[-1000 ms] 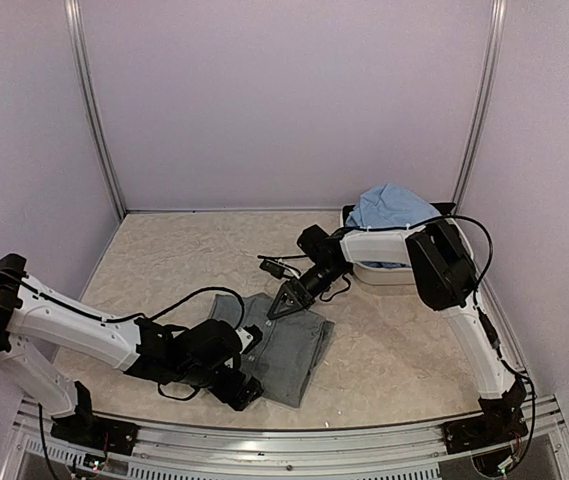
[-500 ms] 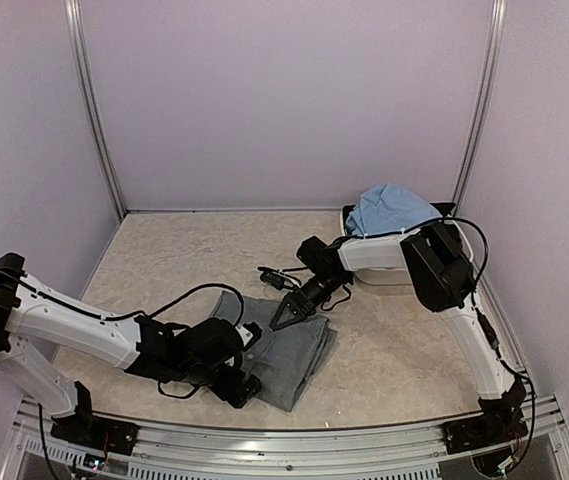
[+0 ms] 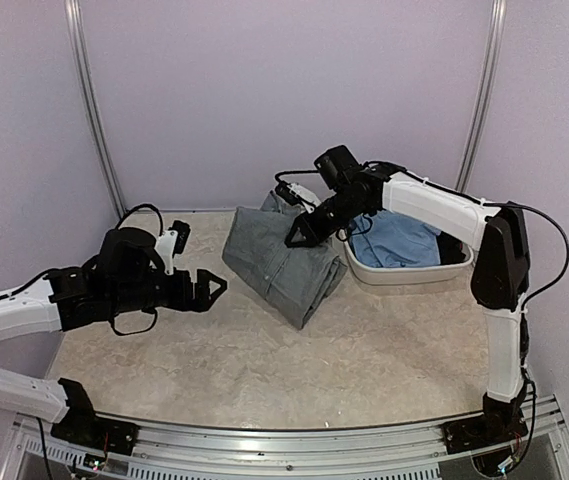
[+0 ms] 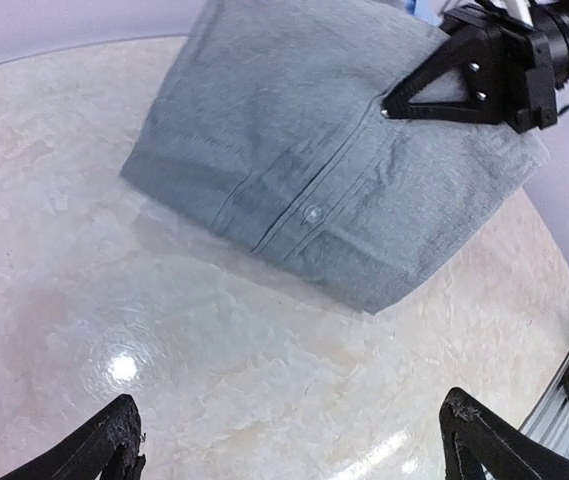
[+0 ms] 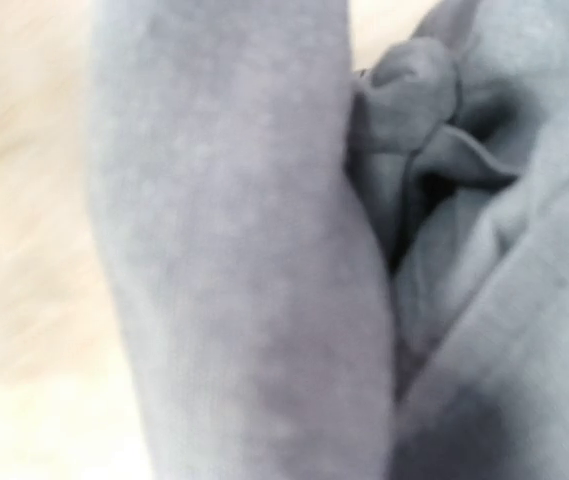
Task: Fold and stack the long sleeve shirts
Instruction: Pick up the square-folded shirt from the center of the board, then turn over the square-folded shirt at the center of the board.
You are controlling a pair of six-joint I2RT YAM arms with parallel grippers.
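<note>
Two arms show in the top view. My left arm comes in low from 8 o'clock, forearm nearly level over the table (image 3: pixel 264 370). The left gripper (image 3: pixel 212 292) points toward 3 o'clock with its jaws spread wide and nothing between them. My right arm rises from its base at 5 o'clock, bends high near the right wall and reaches back toward 10 o'clock. The right gripper (image 3: pixel 296 238) is pinched tight on the upper edge of the folded grey shirt (image 3: pixel 282 262). That shirt sits just past the table's middle, toward 12 o'clock. Its lower corner points at 6 o'clock, and I cannot tell whether it rests on the surface. The blue shirt (image 3: pixel 404 240) lies in the white basin (image 3: pixel 409 276) at 2 o'clock, partly hidden by the right forearm.

In the left wrist view only my two fingertips (image 4: pixel 114 440) show, at 7 and 5 o'clock, well apart. The grey shirt fills the upper half, with one button (image 4: pixel 311 212) on its placket. The right gripper's black tip bites the cloth at 2 o'clock, and the shirt's top edge is cut off.

The right wrist view is blurred. Grey folds crowd the lens, a strip of pale table shows at 9 o'clock, and I cannot make out the fingers.
</note>
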